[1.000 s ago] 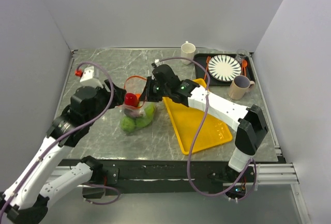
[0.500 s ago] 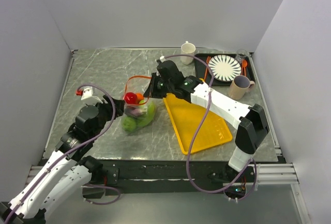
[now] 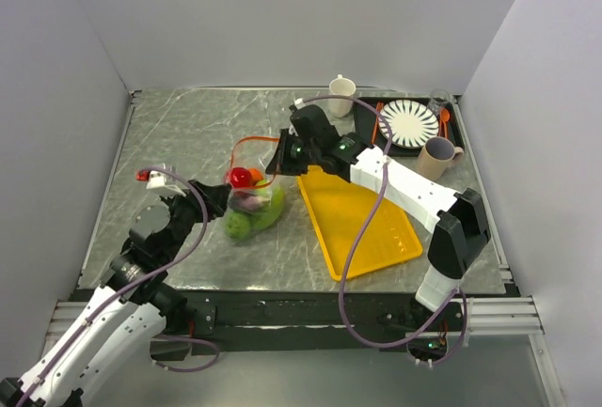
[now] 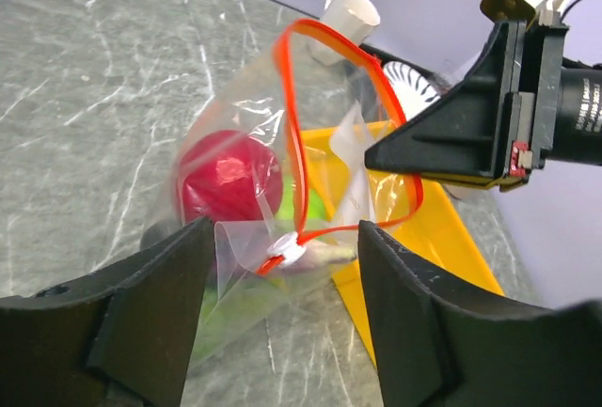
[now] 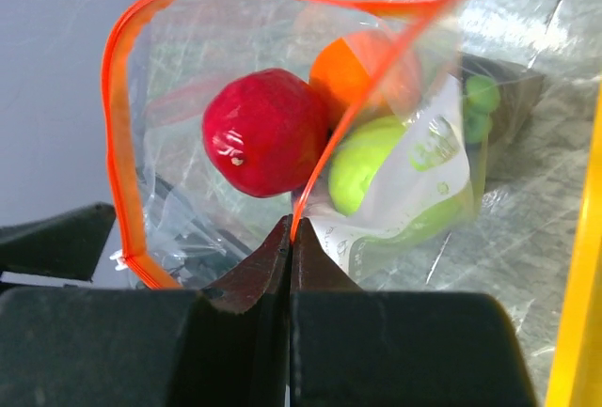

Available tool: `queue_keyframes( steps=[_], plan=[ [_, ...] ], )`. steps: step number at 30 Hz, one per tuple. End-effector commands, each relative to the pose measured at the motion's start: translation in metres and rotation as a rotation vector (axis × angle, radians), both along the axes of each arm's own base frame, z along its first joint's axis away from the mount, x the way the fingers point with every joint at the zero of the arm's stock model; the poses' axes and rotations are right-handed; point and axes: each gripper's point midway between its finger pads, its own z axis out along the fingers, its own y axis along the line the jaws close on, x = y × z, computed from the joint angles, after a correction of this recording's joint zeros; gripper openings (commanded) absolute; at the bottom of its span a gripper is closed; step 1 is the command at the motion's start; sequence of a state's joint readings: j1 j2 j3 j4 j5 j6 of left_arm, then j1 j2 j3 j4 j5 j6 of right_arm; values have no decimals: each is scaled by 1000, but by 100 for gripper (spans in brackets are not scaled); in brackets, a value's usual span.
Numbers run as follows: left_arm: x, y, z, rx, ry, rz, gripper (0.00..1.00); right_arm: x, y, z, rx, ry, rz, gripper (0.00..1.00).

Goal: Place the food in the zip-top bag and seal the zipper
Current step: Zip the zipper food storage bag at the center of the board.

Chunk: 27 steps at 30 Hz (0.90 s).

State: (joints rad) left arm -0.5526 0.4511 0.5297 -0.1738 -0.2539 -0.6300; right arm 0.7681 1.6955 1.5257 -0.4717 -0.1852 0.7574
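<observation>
Two claws are meeting at the fruit-filled bag [image 3: 252,210].
The left claw [image 4: 282,238] is hanging spread around the bag's near corner; the bag is lying on the worktop [image 3: 179,134], mouth gaping, holding red fruit [image 5: 265,132], orange fruit [image 5: 362,64] and green fruit [image 5: 372,172]; the right claw [image 5: 290,236] is pinching its zipper [image 5: 118,116], just beside the tray [image 3: 367,228].

Both arms reach in, left jaws wide, right jaws pinched.
My left arm stretches forward low from its base, the left gripper [image 4: 282,247] holding its fingers [image 4: 141,313] spread apart. My right arm bends across toward the left, the right gripper [image 5: 290,238] closed tight on the zipper [image 5: 109,116].
</observation>
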Motion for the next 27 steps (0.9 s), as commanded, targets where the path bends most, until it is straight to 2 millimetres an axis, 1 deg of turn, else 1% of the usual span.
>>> queue_keyframes(
  steps=[1,2,3,4,5,6,7,8,9,10,11,12,13,14,16,17,18,19,20,21,23,24,25,26,27],
  plan=[
    [2,-10,5,-11,-12,-45,69,16,-7,27,19,-69,-21,0],
    [3,-11,3,-8,5,-46,70,18,-12,24,5,-65,-35,0],
    [5,-13,6,-17,11,-46,72,17,-17,25,3,-69,-44,0],
    [7,-14,3,-15,33,-45,72,17,-22,17,-12,-62,-56,0],
    [8,-15,4,-41,46,-37,72,18,-27,13,-19,-62,-67,0],
    [8,-15,10,-60,44,-31,75,17,-31,12,-25,-63,-74,0],
    [9,-16,10,-76,61,-24,78,16,-36,2,-42,-48,-76,0],
    [9,-16,13,-111,76,-17,81,15,-38,-3,-52,-39,-78,1],
    [8,-17,22,-130,70,-20,83,15,-42,-6,-61,-34,-84,0],
    [8,-19,22,-139,77,-25,84,13,-45,-14,-75,-26,-87,0],
    [8,-19,25,-146,74,-26,84,13,-46,-18,-77,-19,-88,0],
    [8,-18,26,-146,73,-23,91,13,-48,-20,-77,-17,-89,0],
    [10,-15,26,-147,75,-1,95,12,-50,-26,-82,-7,-93,0],
    [9,-14,25,-140,92,7,96,12,-52,-28,-86,-4,-96,1],
    [11,-17,18,-121,126,3,96,12,-54,-32,-91,2,-100,1],
    [10,-18,17,-140,167,7,96,13,-58,-32,-99,0,-113,1],
    [11,-22,9,-139,211,1,93,13,-59,-32,-101,-2,-118,1],
    [11,-28,7,-151,234,-16,91,14,-62,-34,-107,0,-126,0],
    [7,-37,9,-193,267,-55,89,15,-64,-33,-107,-4,-134,0],
    [8,-45,3,-208,304,-77,84,15,-68,-36,-116,-4,-142,1],
    [4,-60,1,-269,335,-141,81,15,-71,-37,-117,-10,-154,1],
    [3,-70,1,-296,349,-188,80,13,-74,-40,-123,-7,-155,0],
    [0,-76,0,-318,360,-218,79,14,-75,-40,-121,-12,-155,1],
    [-1,-79,-6,-339,387,-224,78,14,-76,-41,-127,-12,-157,0],
    [-3,-82,-7,-352,403,-237,76,14,-77,-40,-134,-16,-157,0]
  ],
)
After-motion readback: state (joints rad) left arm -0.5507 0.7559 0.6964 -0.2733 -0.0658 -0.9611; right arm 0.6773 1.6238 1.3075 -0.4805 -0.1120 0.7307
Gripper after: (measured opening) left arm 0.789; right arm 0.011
